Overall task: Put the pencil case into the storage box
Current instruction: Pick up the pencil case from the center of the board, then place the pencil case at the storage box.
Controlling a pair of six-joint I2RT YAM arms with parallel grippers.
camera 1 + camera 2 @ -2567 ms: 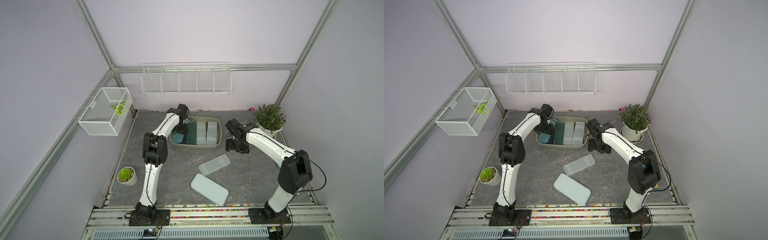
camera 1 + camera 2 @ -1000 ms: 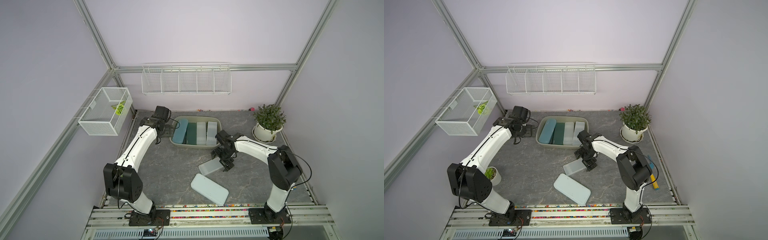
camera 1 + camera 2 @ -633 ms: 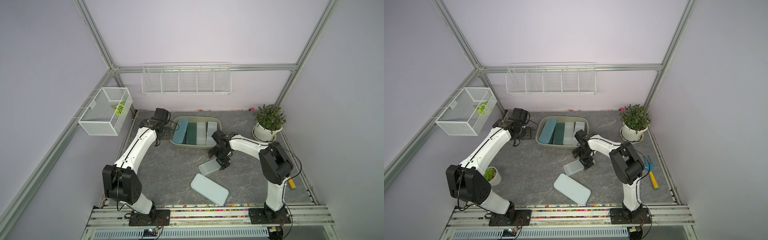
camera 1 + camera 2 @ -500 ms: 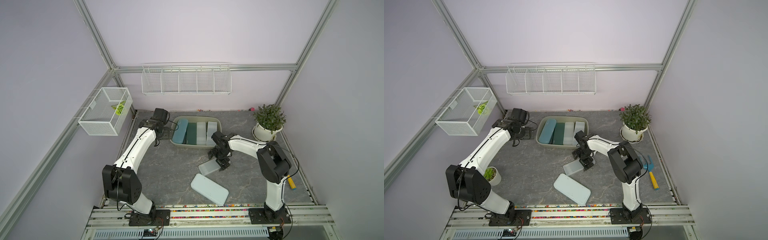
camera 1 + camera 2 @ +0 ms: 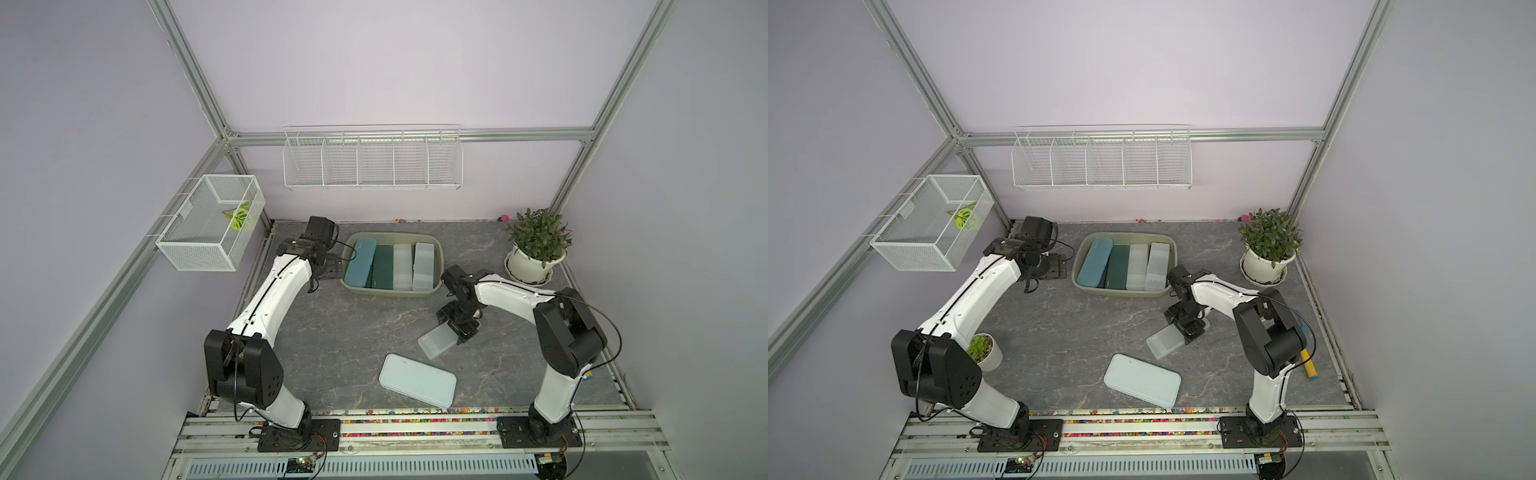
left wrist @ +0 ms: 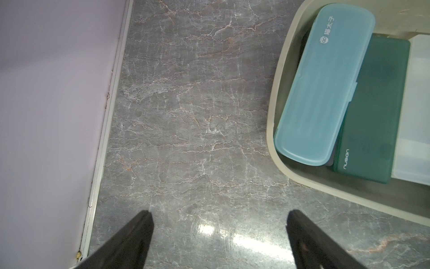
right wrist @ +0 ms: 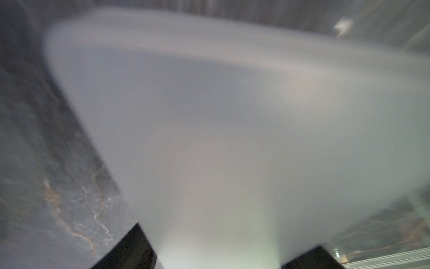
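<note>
Soft, even light; glare streaks the tabletop (image 6: 186,139) near the storage box (image 6: 271,111); the right wrist view is blurred.

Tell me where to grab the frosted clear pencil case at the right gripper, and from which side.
Grip the frosted pencil case across its narrow width at the end under the right gripper, from above: it is long and slim, and that end lies between the fingers.
</note>
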